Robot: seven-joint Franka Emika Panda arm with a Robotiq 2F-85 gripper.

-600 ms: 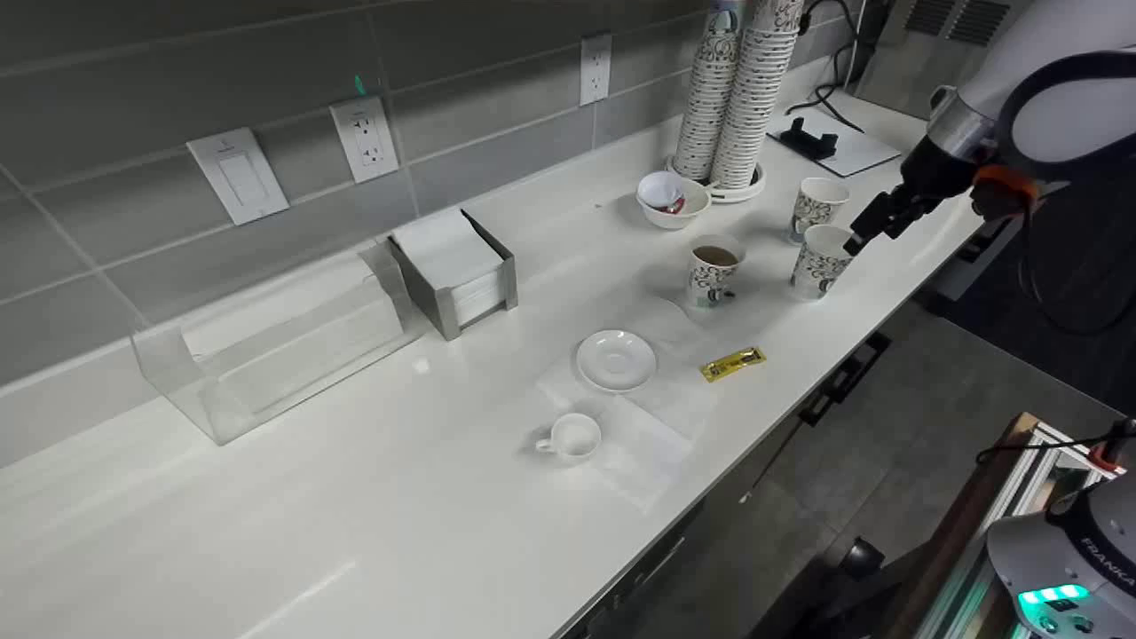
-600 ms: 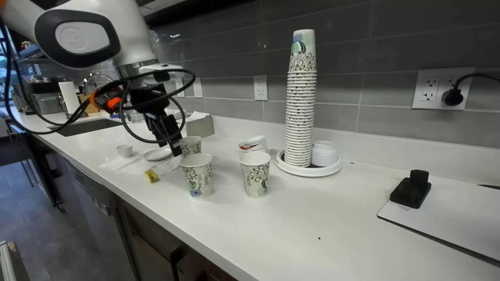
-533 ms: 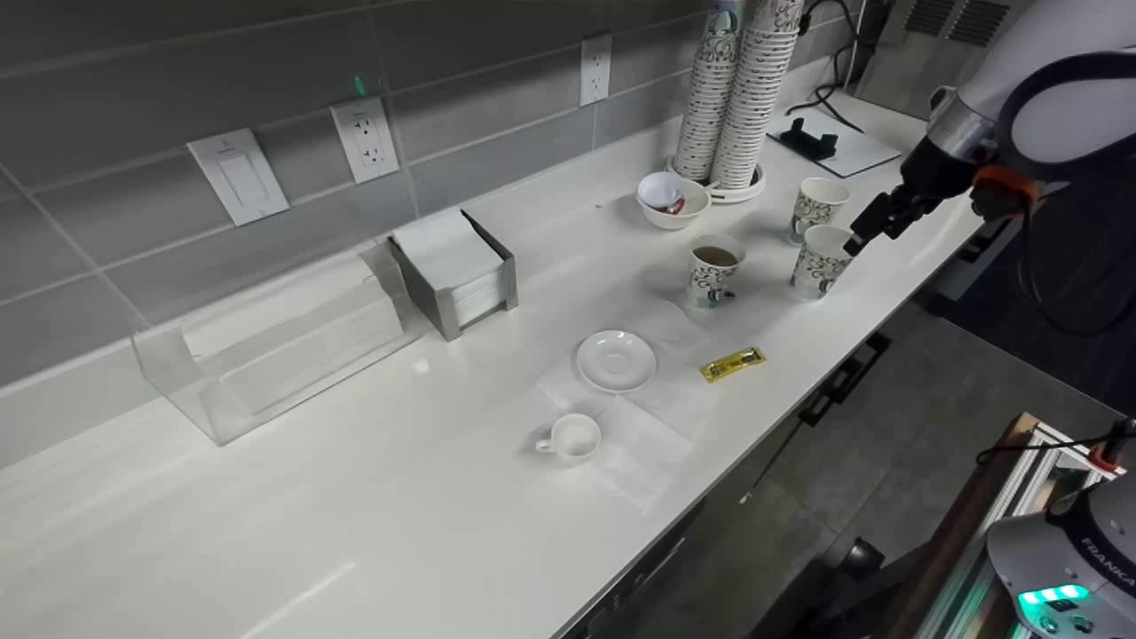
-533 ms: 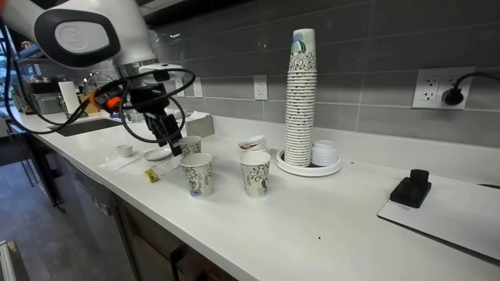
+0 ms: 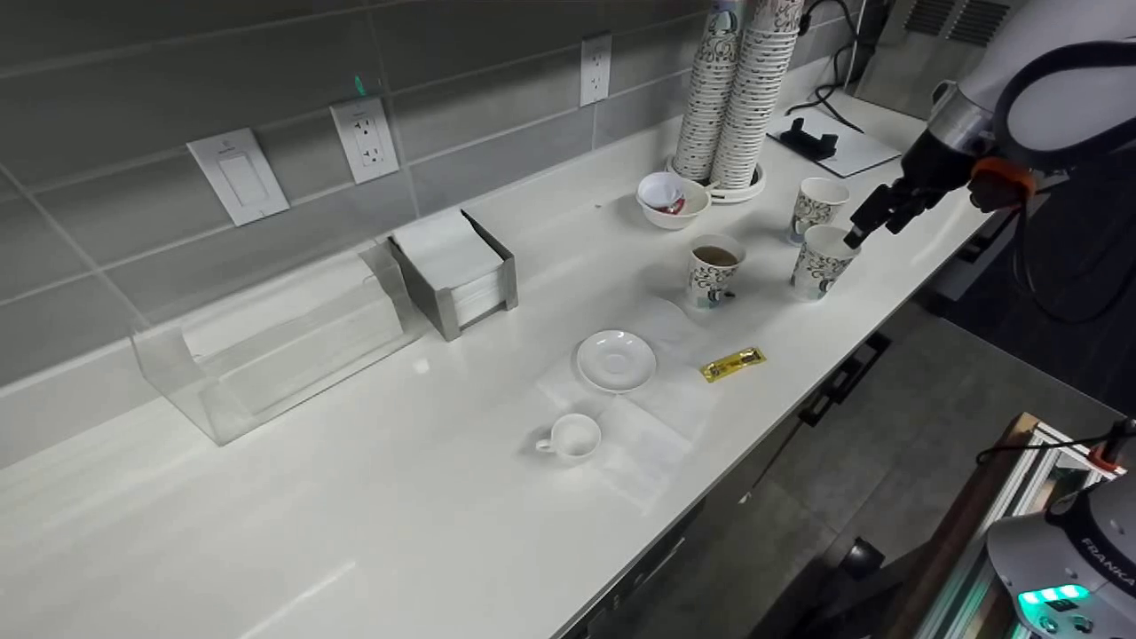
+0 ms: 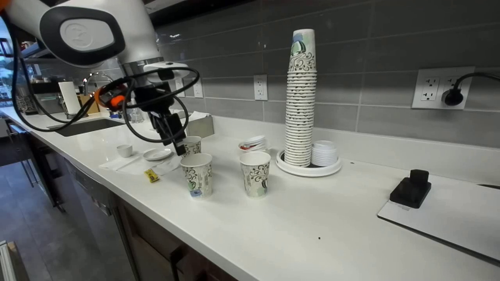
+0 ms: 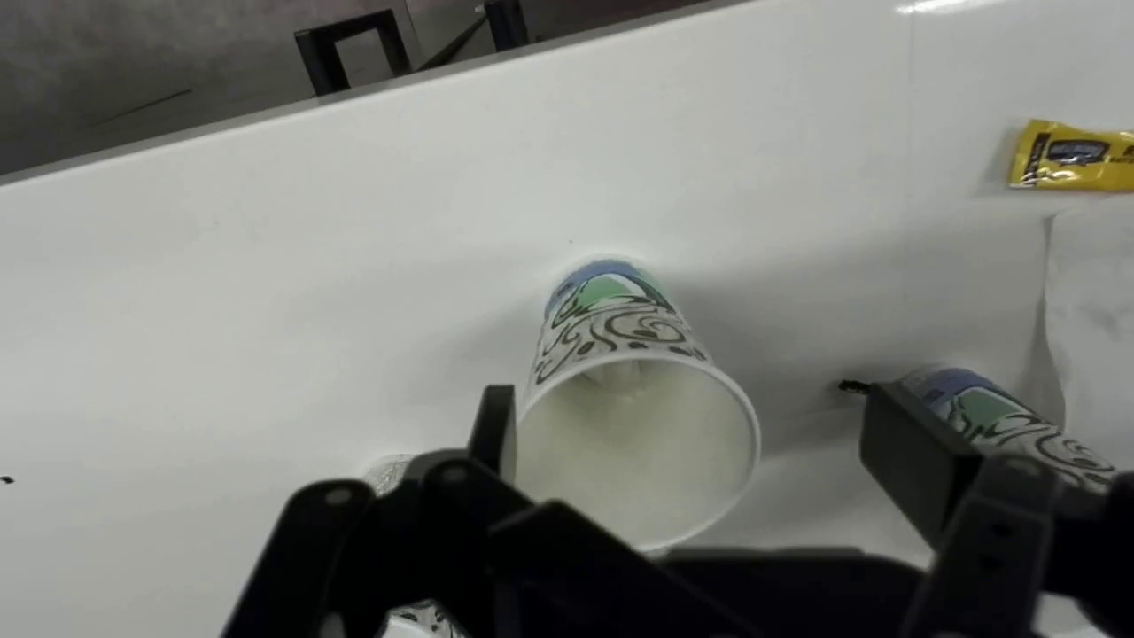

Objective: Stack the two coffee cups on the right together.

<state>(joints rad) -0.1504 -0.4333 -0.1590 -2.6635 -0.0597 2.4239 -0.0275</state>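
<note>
Two empty white paper cups with dark swirl patterns stand upright and apart. The near cup (image 5: 817, 266) also shows in an exterior view (image 6: 197, 176) and in the wrist view (image 7: 638, 443). The far cup (image 5: 816, 206) also shows in an exterior view (image 6: 255, 173); in the wrist view it is mostly hidden behind the left finger. My gripper (image 7: 704, 447) is open above the near cup. In the wrist view its left finger is close beside the rim; I cannot tell whether they touch. The right finger stands well apart from the cup.
A like cup with brown liquid (image 5: 713, 275) stands close by, behind the right finger in the wrist view (image 7: 983, 412). A tall cup stack (image 6: 300, 105) stands by the wall. A yellow packet (image 5: 732, 364), a saucer (image 5: 617, 359) and a small mug (image 5: 575, 437) lie beyond.
My gripper has shifted slightly: a little to the right in an exterior view and slightly upward in an exterior view. The cups have not moved.
</note>
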